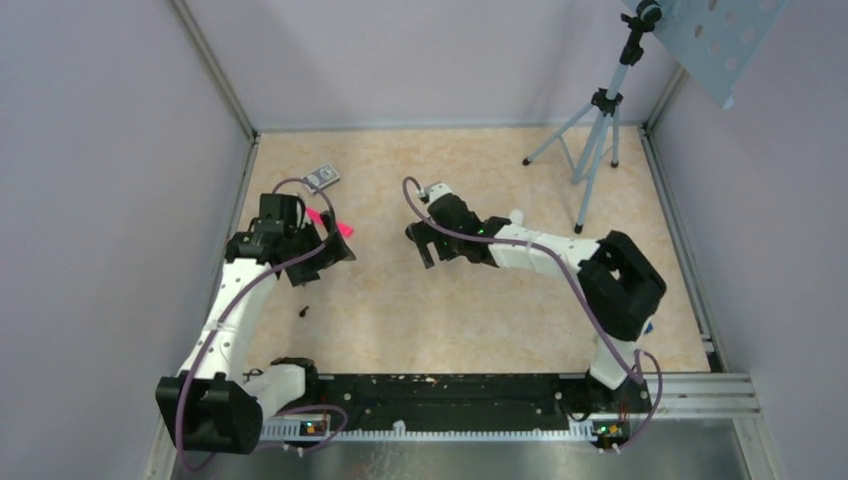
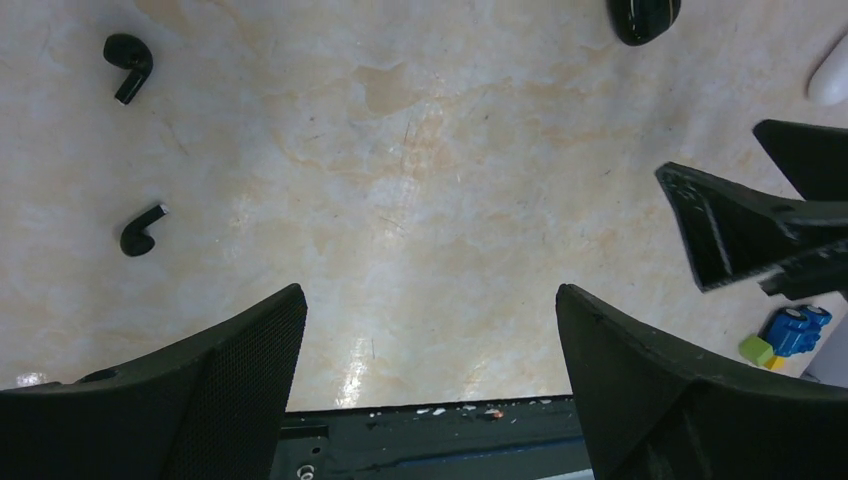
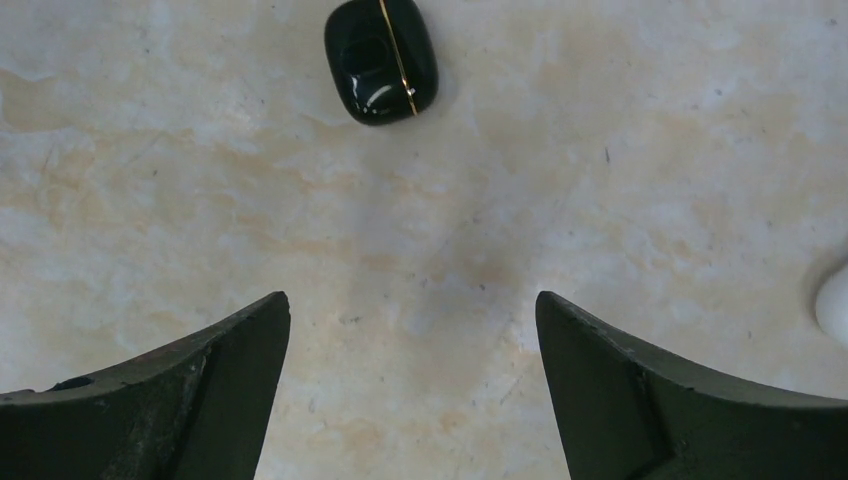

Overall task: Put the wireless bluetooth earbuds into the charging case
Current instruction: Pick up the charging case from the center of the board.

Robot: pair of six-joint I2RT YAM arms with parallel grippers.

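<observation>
Two small black earbuds lie apart on the tabletop at the left of the left wrist view, one point(image 2: 128, 65) farther off and one point(image 2: 140, 230) nearer. The glossy black charging case point(image 3: 381, 60), with a thin gold line across it, rests on the table ahead of my right gripper point(image 3: 410, 297), which is open and empty. The case point(image 2: 643, 18) also shows at the top edge of the left wrist view. My left gripper point(image 2: 430, 295) hovers open over bare table, holding nothing. From above, the left gripper point(image 1: 318, 262) and right gripper point(image 1: 424, 248) face each other mid-table.
A white rounded object point(image 3: 835, 305) lies right of the right gripper. A pink item point(image 1: 335, 222) and a small flat packet point(image 1: 322, 177) sit behind the left arm. A tripod point(image 1: 595, 130) stands at the back right. A blue and yellow toy point(image 2: 790, 335) lies near the rail.
</observation>
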